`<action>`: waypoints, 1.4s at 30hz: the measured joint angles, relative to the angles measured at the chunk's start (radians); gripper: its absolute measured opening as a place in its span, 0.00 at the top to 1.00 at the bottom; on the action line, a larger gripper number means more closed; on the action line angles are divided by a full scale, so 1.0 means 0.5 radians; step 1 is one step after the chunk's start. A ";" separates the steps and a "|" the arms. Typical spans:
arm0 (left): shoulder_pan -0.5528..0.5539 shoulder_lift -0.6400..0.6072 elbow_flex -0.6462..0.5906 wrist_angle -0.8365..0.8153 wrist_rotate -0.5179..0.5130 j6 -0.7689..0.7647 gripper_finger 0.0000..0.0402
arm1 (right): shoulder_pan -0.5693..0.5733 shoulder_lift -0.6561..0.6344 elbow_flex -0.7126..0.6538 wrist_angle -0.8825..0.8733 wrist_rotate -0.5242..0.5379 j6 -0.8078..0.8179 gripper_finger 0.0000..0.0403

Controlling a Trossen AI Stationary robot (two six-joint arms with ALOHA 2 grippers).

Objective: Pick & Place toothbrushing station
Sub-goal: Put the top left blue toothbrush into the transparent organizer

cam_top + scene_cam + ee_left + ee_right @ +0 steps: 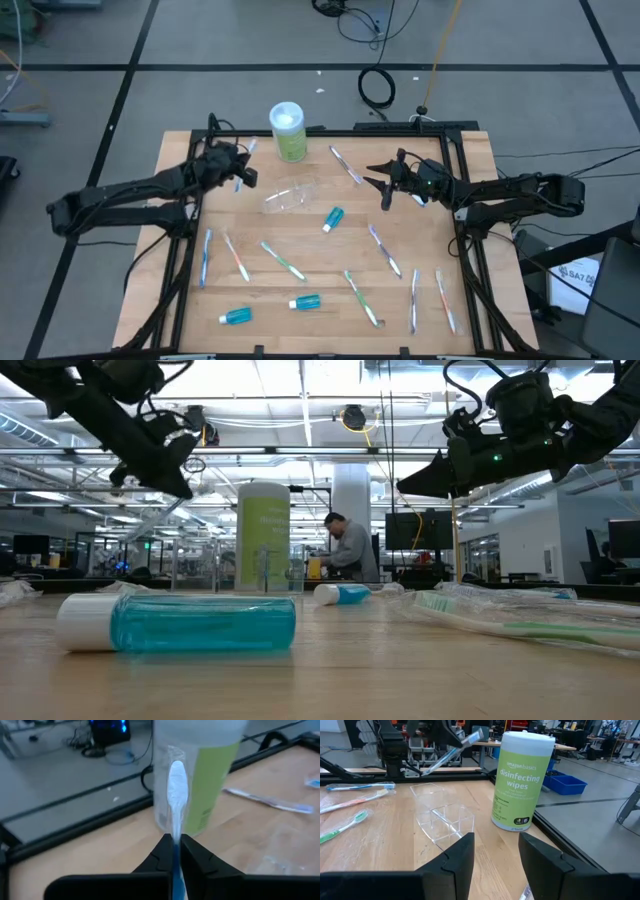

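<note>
Two tools hung above the desk — the left tool pinching a blue toothbrush beside the wipes canister, the right tool spread near the clear cup.

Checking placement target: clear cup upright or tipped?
Upright. The clear cup stands upright on the table, nothing visible inside.

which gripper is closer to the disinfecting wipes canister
Left. The left gripper, shut on a blue toothbrush, hangs just beside the disinfecting wipes canister. The right gripper, open and empty, is farther off, across the clear cup.
</note>
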 joint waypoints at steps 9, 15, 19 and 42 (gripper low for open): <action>-0.206 0.001 0.000 0.128 -0.294 0.116 0.97 | 0.000 0.000 0.000 0.000 0.000 0.000 0.64; -0.338 0.002 0.000 0.310 -0.305 0.166 0.99 | 0.000 0.000 0.000 0.001 0.000 0.000 0.64; -0.423 0.002 0.000 0.382 -0.304 0.160 0.97 | 0.000 0.000 0.000 0.001 0.000 0.000 0.64; -0.691 0.308 -0.027 0.944 -0.514 0.275 0.98 | 0.000 -0.001 0.000 0.001 0.000 0.000 0.64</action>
